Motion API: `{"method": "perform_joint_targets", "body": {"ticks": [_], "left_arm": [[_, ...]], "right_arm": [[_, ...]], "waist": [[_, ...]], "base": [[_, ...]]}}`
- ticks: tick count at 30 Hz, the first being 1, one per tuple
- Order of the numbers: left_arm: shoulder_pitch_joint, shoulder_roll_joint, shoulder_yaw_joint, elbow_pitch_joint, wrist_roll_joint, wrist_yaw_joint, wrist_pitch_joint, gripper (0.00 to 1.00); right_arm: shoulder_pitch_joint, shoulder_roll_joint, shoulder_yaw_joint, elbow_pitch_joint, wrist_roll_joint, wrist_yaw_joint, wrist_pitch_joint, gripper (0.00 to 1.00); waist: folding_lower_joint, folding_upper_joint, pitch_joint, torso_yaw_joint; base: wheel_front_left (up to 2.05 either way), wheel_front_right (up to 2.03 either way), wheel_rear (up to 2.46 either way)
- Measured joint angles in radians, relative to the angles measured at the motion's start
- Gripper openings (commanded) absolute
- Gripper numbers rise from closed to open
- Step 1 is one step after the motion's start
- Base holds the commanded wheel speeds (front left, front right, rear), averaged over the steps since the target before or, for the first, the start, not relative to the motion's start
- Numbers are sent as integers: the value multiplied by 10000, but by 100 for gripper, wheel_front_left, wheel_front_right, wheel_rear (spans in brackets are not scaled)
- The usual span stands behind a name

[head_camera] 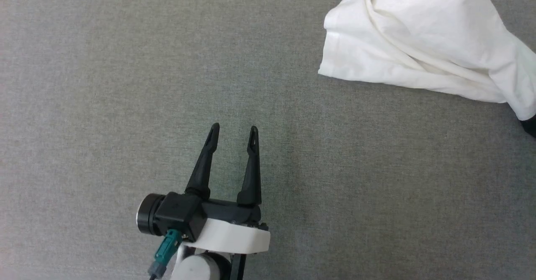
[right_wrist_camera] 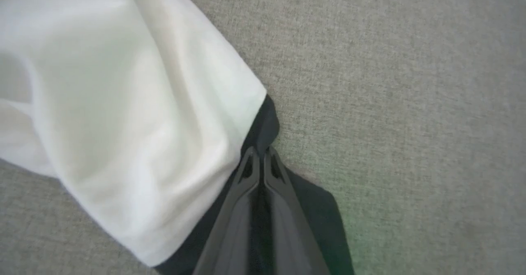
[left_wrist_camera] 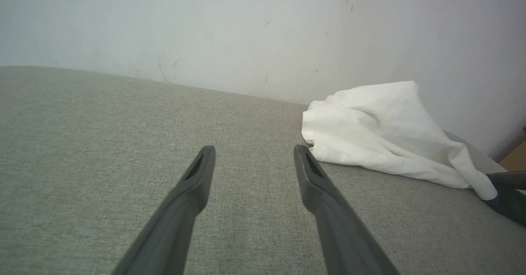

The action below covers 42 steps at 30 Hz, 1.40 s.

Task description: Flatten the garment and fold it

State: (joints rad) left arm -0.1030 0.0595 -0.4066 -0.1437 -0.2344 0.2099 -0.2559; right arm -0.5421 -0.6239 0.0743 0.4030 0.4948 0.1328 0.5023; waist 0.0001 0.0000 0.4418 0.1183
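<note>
Pinching garment (right_wrist_camera: 123, 102) black edge, right gripper (right_wrist_camera: 259, 153) closed.

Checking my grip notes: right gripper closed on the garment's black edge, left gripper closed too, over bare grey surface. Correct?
No: the left gripper is open, jaws apart over the bare grey surface, as the head view shows. The right gripper is indeed closed on the black edge of the garment.

No legible markings

No lettering, label, brand name, number or sign can be read in any of the three views.
</note>
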Motion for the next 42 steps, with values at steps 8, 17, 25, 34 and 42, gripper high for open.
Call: {"method": "perform_joint_targets", "body": {"ticks": [8,17,25,34,42], "left_arm": [[1,-6,90,54,-29,33,-4,100],[163,6,234,161,-221,-75,-12,100],[652,65,366,58,-410,-142,-10,100],[821,63,449,-42,-479,-150,-12,100],[925,38,426,-8,-573,-153,-12,100]], "right_arm": [[-53,-270,-86,-328,17,0,-1070,0],[-683,-255,2527,-4627,-128,-12,-1825,0],[799,180,7653,-6865,1200,-10,-675,0],[1948,-627,7354,-5910,2098,-10,-955,100],[2007,305,3168,-6151,2913,-12,-1492,100]], "waist": [[-1,0,-317,-125],[-1,0,-1097,-240],[-3,0,-1655,91],[0,0,-1597,493],[-2,0,-1858,360]], "base": [[0,0,0],[0,0,0],[0,0,0],[0,0,0],[0,0,0]]}}
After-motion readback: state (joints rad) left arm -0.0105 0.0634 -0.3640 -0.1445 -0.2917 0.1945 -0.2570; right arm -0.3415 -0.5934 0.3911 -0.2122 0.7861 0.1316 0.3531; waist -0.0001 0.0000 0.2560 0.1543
